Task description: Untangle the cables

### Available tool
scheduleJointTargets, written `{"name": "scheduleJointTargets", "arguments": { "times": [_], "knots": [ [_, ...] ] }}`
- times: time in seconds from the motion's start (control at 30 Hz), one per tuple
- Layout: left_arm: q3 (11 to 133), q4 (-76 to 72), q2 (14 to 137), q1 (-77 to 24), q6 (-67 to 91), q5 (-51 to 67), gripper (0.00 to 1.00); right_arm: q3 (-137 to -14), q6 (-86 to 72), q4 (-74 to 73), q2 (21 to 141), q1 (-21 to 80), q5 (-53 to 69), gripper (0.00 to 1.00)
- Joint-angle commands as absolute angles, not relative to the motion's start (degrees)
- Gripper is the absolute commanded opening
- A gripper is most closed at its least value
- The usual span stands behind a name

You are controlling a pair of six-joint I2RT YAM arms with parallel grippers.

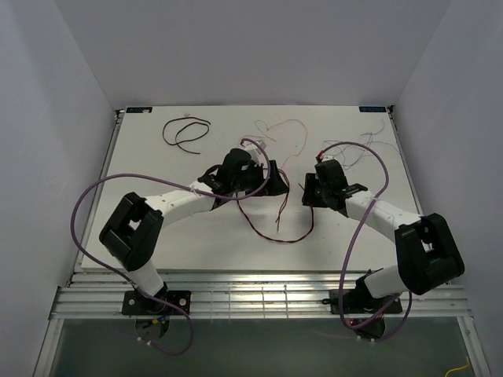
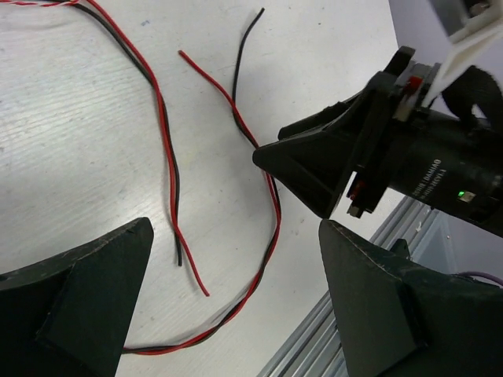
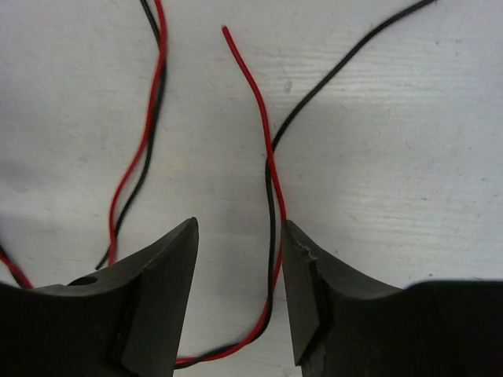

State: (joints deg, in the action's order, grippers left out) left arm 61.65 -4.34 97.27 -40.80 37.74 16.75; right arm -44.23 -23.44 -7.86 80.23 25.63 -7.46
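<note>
Because the thin red wire [image 3: 266, 133] and a thin black wire [image 3: 339, 67] lie twisted together on the white desk [image 3: 409, 196] between my right tool's [image 3: 240, 224] parted fingers, closing could pinch both and tighten the twist. My left tool [image 2: 236, 228] hangs apart nearby. I count one red, two black including the far black loop [image 1: 182, 133], one pale pink wire [image 1: 292, 121] and one pale blue-grey wire [image 1: 368, 144].
</note>
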Motion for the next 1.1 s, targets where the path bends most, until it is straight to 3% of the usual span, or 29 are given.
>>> {"name": "scheduleJointTargets", "arguments": {
  "times": [0.0, 0.1, 0.33, 0.4, 0.83, 1.07],
  "knots": [
    [59.9, -0.3, 91.5, -40.8, 36.4, 10.8, 0.98, -43.9, -20.8, -12.8, 83.0, 25.1, -7.8, 0.53],
    [59.0, 2.9, 90.4, -40.8, 36.0, 8.9, 0.98, -44.0, -20.4, -14.0, 85.6, 25.1, -7.6, 0.52],
    [58.1, 4.0, 89.2, -40.8, 36.6, 8.5, 0.98, -44.5, -19.7, -14.0, 90.1, 25.1, -8.5, 0.36],
    [58.2, 4.0, 89.1, -40.8, 36.5, 8.7, 0.98, -44.7, -19.9, -13.8, 90.7, 25.1, -8.4, 0.08],
    [61.7, -1.8, 94.0, -40.7, 40.0, 17.0, 0.98, -34.0, -12.1, 3.5, 69.3, 25.4, 8.3, 0.08],
    [64.8, -7.3, 97.7, -40.8, 43.9, 14.9, 0.98, -33.1, -11.3, 3.7, 62.6, 27.9, 7.7, 0.08]
  ]
}}
